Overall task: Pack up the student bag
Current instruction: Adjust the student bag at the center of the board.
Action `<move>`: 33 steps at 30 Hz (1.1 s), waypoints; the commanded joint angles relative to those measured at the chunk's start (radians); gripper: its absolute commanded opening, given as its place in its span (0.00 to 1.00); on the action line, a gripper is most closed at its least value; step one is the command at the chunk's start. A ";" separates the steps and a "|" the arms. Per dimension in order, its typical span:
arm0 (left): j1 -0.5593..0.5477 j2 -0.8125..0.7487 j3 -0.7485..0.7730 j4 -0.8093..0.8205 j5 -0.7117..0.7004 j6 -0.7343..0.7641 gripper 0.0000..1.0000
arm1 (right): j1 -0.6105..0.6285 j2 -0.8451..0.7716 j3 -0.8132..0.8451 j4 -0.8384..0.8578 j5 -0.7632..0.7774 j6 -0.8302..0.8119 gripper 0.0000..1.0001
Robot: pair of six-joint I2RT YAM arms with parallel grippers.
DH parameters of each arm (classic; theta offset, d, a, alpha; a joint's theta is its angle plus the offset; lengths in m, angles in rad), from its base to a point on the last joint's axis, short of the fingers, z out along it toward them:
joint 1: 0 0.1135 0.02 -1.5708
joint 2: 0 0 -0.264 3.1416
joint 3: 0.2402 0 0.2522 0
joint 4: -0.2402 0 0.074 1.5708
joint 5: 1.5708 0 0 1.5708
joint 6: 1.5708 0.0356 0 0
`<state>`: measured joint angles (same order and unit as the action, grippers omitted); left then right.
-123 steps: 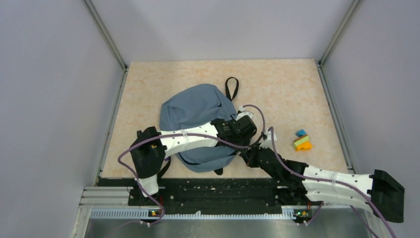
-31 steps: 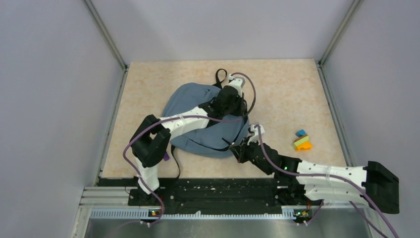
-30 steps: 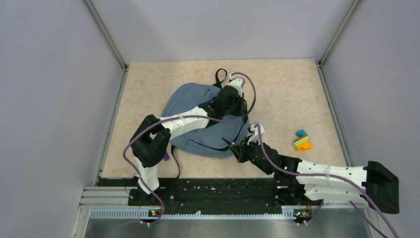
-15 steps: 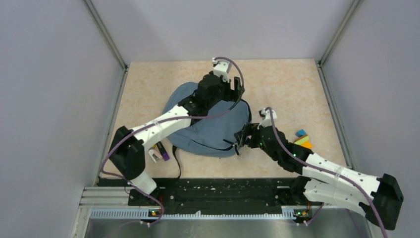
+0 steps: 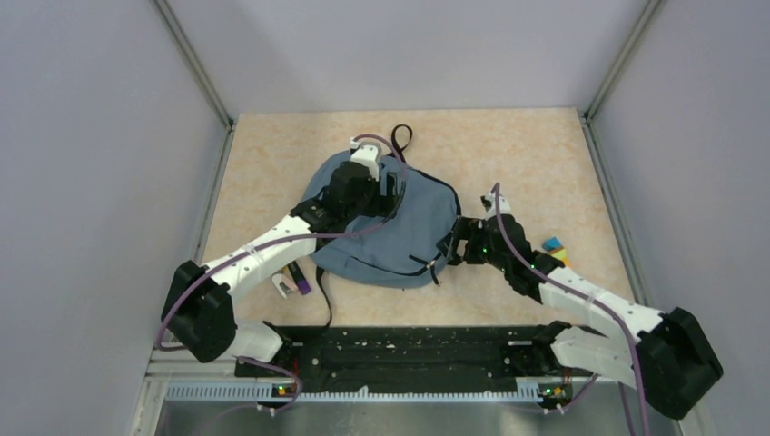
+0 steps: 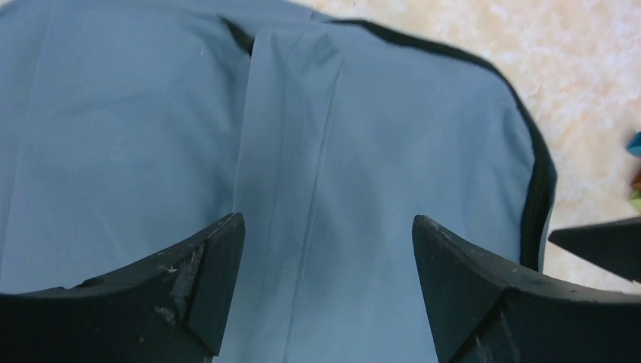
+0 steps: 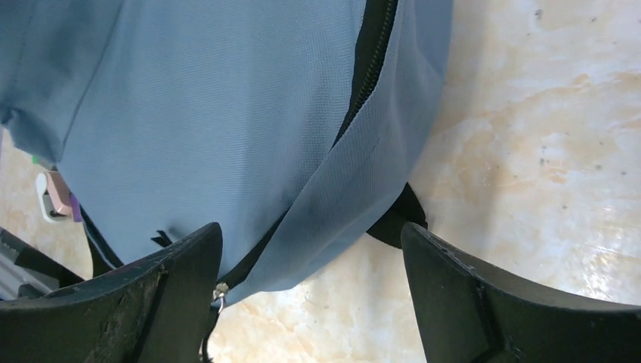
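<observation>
- The left gripper (image 6: 326, 231) is spread wide and holds nothing; the student bag (image 5: 399, 238) lies directly beneath its fingers.
- The right gripper (image 7: 311, 231) is also parted and empty; the student bag's black zipper (image 7: 364, 72) runs ahead of and below its fingers, on the table (image 7: 529, 151).

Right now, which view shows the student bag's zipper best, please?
Right wrist: the zipper is close and sharp. Top external shows a thin dark arc; left wrist only a black edge line.

student bag (image 5: 399, 238): we read no text or brand on it
worktop (image 5: 536, 154): we read no label, number or sign on it
</observation>
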<state>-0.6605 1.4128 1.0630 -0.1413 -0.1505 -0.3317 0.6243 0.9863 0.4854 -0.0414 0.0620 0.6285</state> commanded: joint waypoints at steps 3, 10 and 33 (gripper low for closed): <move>0.012 -0.146 -0.051 -0.022 -0.001 -0.043 0.86 | -0.006 0.170 0.055 0.141 0.030 -0.020 0.76; 0.026 -0.302 -0.043 -0.099 -0.018 -0.012 0.87 | -0.008 0.254 0.294 0.085 0.124 -0.196 0.00; 0.031 -0.573 0.004 -0.180 0.031 0.008 0.89 | -0.011 0.938 2.063 -0.174 -0.331 -1.070 0.00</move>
<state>-0.6334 0.8516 1.0645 -0.3519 -0.1375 -0.3149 0.6231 1.9530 2.3699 -0.4881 -0.1097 -0.3367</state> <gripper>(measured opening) 0.888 0.020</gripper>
